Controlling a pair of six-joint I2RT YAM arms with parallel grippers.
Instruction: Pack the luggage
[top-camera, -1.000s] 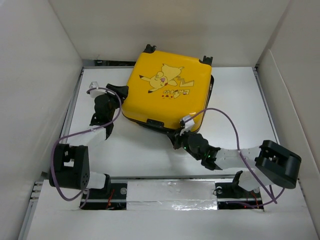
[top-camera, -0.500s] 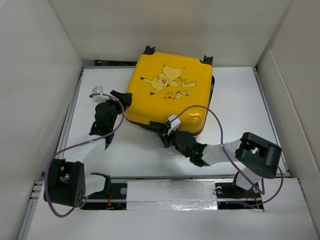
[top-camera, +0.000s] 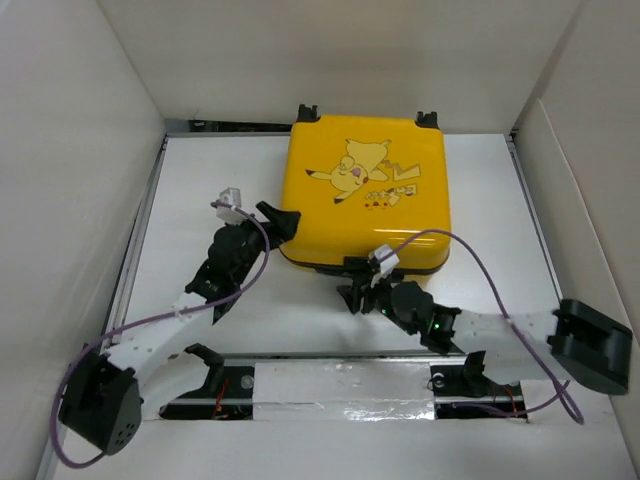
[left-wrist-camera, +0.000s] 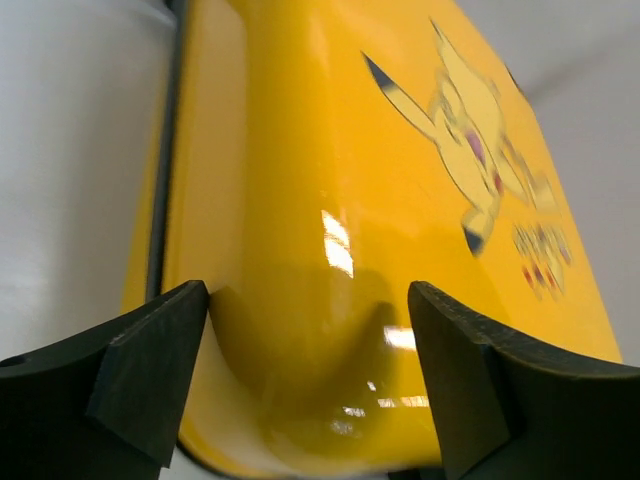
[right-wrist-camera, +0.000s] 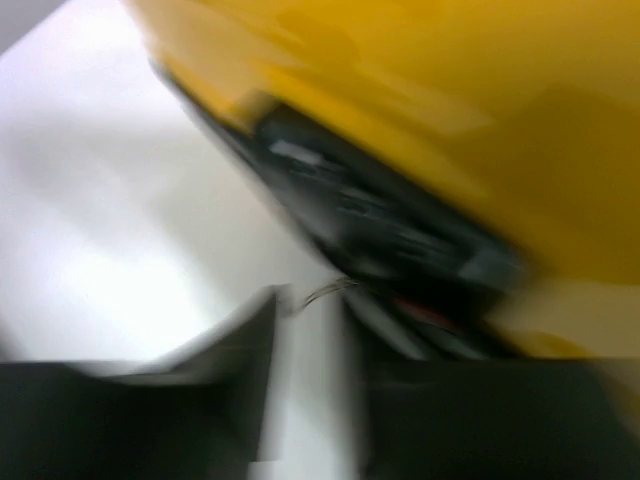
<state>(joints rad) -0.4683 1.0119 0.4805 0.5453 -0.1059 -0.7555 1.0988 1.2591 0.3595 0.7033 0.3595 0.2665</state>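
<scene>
Luggage (top-camera: 366, 190) lies shut on the table (top-camera: 490, 270). Left end effector (top-camera: 284, 220) is spread wide at its corner, right end effector (top-camera: 352, 291) slightly parted and empty. Packing looks nearly done.

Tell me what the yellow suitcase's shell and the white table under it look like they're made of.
The small yellow hard-shell suitcase: likely moulded plastic with a glossy finish; the left wrist view shows sharp light glints and reflections on its rounded corner. The flat white table surface: possibly laminate or painted board, matte to satin, showing only a soft sheen.
</scene>
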